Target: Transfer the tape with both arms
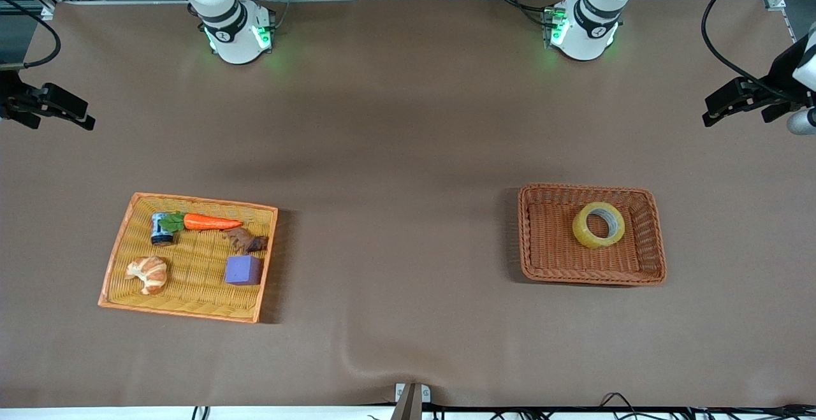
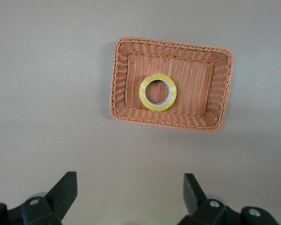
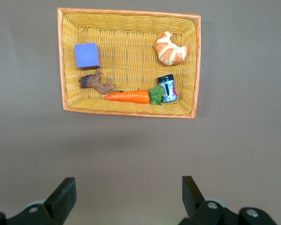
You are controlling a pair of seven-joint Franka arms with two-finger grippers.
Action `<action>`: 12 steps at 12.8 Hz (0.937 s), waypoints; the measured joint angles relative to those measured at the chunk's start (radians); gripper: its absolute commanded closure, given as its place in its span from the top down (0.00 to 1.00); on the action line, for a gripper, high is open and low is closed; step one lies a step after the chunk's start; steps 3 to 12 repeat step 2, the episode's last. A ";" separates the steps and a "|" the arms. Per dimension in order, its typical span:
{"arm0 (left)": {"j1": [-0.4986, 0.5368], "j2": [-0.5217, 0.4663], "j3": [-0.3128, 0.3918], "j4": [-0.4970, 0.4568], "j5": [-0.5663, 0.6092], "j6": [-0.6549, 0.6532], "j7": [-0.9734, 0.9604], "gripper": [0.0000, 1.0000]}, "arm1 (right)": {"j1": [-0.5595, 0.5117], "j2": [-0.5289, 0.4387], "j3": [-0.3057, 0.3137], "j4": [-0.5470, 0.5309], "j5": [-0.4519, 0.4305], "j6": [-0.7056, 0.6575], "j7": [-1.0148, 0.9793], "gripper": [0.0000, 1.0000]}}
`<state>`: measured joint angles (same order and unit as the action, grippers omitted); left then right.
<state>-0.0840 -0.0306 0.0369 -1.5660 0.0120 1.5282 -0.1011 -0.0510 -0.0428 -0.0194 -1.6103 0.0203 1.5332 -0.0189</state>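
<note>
The tape, a yellowish ring with a wide hole, lies flat in the brown wicker basket toward the left arm's end of the table. It also shows in the left wrist view, inside that basket. My left gripper is open and empty, high over bare table near the left arm's base; in the front view it shows at the frame edge. My right gripper is open and empty, high over bare table, and shows at the other frame edge.
An orange-rimmed yellow basket toward the right arm's end holds a carrot, a croissant, a purple cube, a brown toy animal and a small can. The table cloth is brown.
</note>
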 measured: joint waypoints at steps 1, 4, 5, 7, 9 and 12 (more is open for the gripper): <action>-0.007 0.000 0.002 0.001 0.002 0.000 0.000 1.00 | 0.000 0.000 0.000 -0.001 0.000 0.000 0.000 1.00; -0.012 0.000 0.003 0.003 0.006 -0.001 0.001 1.00 | 0.000 0.000 0.000 -0.002 0.000 0.000 0.000 1.00; -0.012 0.000 0.003 0.003 0.006 -0.001 0.001 1.00 | 0.000 0.000 0.000 -0.002 0.000 0.000 0.000 1.00; -0.012 0.000 0.003 0.003 0.006 -0.001 0.001 1.00 | 0.000 0.000 0.000 -0.002 0.000 0.000 0.000 1.00; -0.012 0.000 0.003 0.003 0.006 -0.001 0.001 1.00 | 0.000 0.000 0.000 -0.002 0.000 0.000 0.000 1.00; -0.012 0.000 0.003 0.003 0.006 -0.001 0.001 1.00 | 0.000 0.000 0.000 -0.002 0.000 0.000 0.000 1.00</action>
